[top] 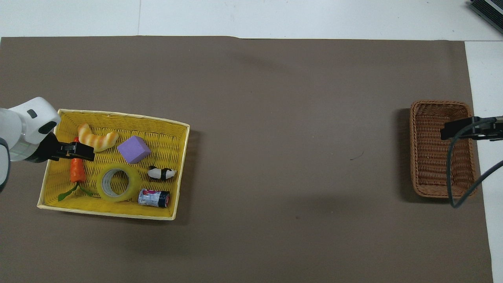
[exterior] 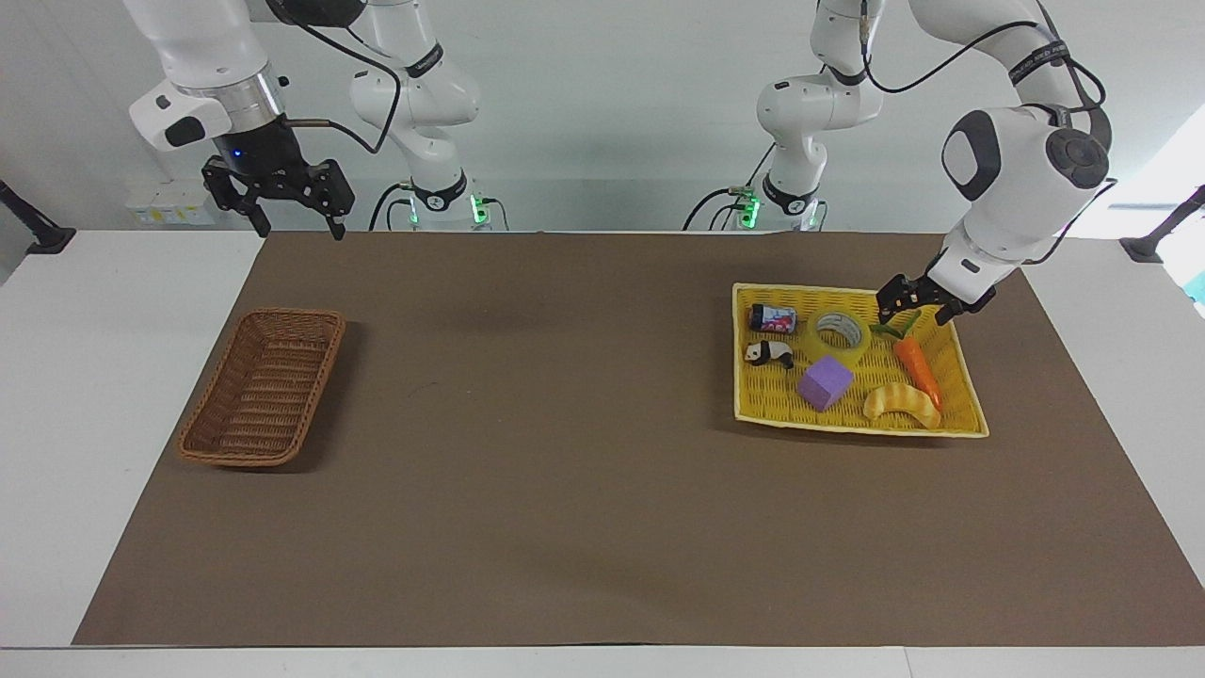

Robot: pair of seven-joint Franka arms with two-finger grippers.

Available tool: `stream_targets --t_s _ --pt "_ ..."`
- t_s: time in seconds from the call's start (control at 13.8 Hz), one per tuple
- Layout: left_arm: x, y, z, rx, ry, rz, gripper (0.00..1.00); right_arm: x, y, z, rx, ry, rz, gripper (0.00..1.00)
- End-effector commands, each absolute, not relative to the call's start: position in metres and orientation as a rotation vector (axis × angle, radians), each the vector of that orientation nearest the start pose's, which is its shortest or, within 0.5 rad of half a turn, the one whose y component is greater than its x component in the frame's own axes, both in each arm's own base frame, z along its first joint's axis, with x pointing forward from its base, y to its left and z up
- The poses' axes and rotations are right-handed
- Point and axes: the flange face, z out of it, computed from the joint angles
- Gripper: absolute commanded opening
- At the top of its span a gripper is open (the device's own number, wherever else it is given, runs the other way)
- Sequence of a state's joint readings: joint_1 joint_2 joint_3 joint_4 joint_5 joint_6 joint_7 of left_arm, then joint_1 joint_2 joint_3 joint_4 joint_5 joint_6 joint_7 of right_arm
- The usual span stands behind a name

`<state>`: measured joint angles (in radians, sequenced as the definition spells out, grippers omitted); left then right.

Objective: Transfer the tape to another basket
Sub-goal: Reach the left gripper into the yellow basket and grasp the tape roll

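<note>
Left tool [exterior: 911, 311] fingers apart, holding nothing; it hangs low over the yellow tray [exterior: 953, 330], above the carrot's pointed end, just beside the tape [exterior: 841, 334], not touching it as far as the facing view shows. Right tool [exterior: 287, 205] fingers also apart, empty, raised in the air above the basket, at the right arm's end. Tape lies flat in the tray, core hole up, in the part nearer the robots; purple cube [exterior: 825, 381] touches or nearly touches it on the side away from the robots, can [exterior: 773, 317] and panda [exterior: 769, 353] beside it toward the middle of the surface, carrot [exterior: 919, 369] and croissant [exterior: 902, 403] toward the left arm's end. Basket [exterior: 263, 387] sits on the mat at the right arm's end, well apart from the tray, nothing inside. Surface [exterior: 85, 377] is white, covered mostly by the brown mat [exterior: 565, 471]; pale wall at the back, both bases showing green lights. Left arm reaches down from its base with elbow high, wrist angled toward the tray. Right arm waits, wrist pointing straight down.
</note>
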<state>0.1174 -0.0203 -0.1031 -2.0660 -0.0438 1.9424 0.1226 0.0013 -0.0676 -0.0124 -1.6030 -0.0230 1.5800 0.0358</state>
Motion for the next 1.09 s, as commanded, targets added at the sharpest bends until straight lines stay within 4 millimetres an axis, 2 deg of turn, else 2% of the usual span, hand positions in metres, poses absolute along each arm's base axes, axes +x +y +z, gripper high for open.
stream_targets --t_s 0.0,0.14,0.36,0.43,0.51,0.58,0.87,1.01 --pt "0.508 0.011 0.385 -3.178 0.164 0.122 1.00 0.537 -0.011 0.640 -3.145 0.046 -0.082 1.00" --pt "0.494 0.011 0.357 -3.177 0.162 0.138 1.00 0.541 -0.011 0.636 -3.142 0.060 -0.094 1.00" --pt "0.480 0.010 0.330 -3.182 0.155 0.162 1.00 0.541 -0.007 0.635 -3.142 0.048 -0.094 1.00" --pt "0.478 0.010 0.318 -3.182 0.158 0.167 0.86 0.540 -0.004 0.634 -3.141 0.041 -0.087 1.00" --pt "0.477 0.010 0.316 -3.184 0.157 0.172 0.19 0.539 -0.002 0.634 -3.140 0.034 -0.087 1.00" --pt "0.478 0.011 0.316 -3.192 0.142 0.171 0.00 0.538 0.000 0.634 -3.140 0.029 -0.082 1.00" --pt "0.491 0.010 0.323 -3.236 0.099 0.199 0.00 0.533 0.005 0.630 -3.138 0.012 -0.053 1.00" --pt "0.501 0.008 0.337 -3.262 0.082 0.224 0.00 0.529 0.020 0.629 -3.080 -0.012 -0.045 1.00"
